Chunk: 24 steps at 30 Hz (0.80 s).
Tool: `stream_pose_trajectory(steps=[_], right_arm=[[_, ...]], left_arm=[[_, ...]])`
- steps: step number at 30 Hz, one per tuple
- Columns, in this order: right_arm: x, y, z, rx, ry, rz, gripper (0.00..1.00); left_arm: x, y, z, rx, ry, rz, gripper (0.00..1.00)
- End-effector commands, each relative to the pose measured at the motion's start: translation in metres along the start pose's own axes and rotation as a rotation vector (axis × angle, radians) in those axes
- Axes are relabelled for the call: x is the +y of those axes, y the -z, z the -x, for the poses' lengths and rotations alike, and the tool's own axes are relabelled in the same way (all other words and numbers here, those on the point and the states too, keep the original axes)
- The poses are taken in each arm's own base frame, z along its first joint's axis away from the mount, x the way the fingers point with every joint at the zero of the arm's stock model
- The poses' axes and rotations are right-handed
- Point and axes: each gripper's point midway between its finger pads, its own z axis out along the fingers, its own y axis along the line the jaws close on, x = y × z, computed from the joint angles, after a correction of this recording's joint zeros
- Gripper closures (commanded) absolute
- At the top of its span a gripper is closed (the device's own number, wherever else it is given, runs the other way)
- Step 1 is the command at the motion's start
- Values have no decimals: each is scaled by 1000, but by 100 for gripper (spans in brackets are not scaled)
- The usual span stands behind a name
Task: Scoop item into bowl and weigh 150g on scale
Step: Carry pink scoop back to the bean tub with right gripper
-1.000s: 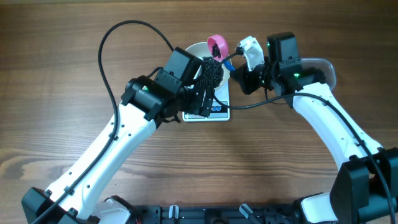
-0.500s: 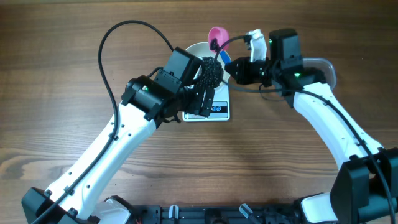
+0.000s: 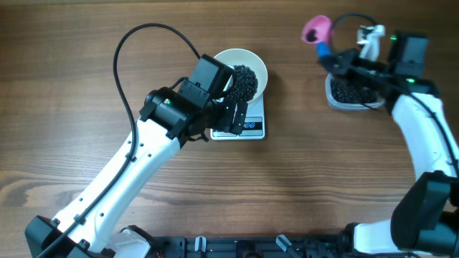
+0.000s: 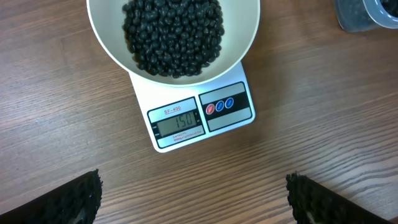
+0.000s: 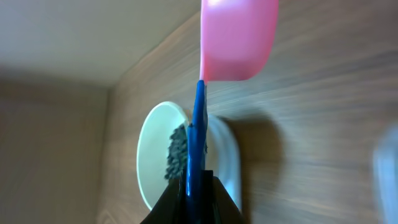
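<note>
The white bowl [image 3: 259,63] stands on the white scale [image 3: 252,129] and holds a dark heap of the item [image 3: 244,82]. In the left wrist view the item [image 4: 174,31] covers only part of the bowl [image 4: 244,43], and the display on the scale [image 4: 239,119] reads 150. My left gripper [image 3: 235,115] hovers over the scale's front edge, open, with nothing between its fingertips [image 4: 81,199]. My right gripper [image 3: 343,61] is far right, shut on the blue handle [image 5: 198,124] of a pink scoop [image 3: 315,29], which is raised beside the tub.
A clear plastic tub [image 3: 351,93] holding more black pellets sits at the right, under the right arm. Its corner shows at the top right of the left wrist view [image 4: 367,12]. A black cable arcs over the table behind the left arm.
My right arm has swung right, carrying the pink scoop from above the bowl to beside the tub. The left arm, bowl and scale have not moved.
</note>
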Motion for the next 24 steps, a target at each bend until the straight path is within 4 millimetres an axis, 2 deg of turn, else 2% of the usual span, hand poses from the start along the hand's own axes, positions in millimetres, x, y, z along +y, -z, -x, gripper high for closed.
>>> stream_pose_trajectory(steps=[1,5,12,17,21,24], right_arm=[[-17,31,15,-50,-60,-6,96],[-46,55,15,-63,-55,-64,96],[-90,85,4,-62,-157,-195,96],[-95,89,-5,-35,-190,-208,96],[-107,88,-30,40,-257,-303,96],[-107,84,-39,74,-246,-311,96]], left_arm=[[-1,8,6,-30,-15,-1,0],[-1,9,6,-30,-15,-1,0],[-1,9,6,-30,-15,-1,0],[-1,8,6,-30,-15,-1,0],[-1,9,6,-30,-15,-1,0],[-1,9,6,-30,-15,-1,0]])
